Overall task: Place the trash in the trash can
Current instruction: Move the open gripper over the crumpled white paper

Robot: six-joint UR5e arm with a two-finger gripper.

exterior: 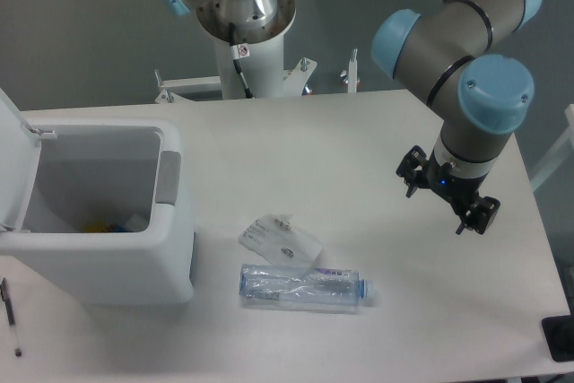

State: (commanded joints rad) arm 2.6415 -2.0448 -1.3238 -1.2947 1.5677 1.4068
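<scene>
Trash lies on the white worktop [359, 150], beside the open boxy white plastic trash can [170, 248].
Tool [446, 192] hovers empty, fingers apart; crumpled whitish-clear wrapper [280, 239] and clear crinkled blue-capped bottle [303, 286] look light, slippery, best pinched mid-body.

Arm [466, 15]: silver-grey tubes, light-blue joint caps, black seams. White base column [247, 47] with black cable. Black two-fingered claw [447, 199], blue light.
</scene>
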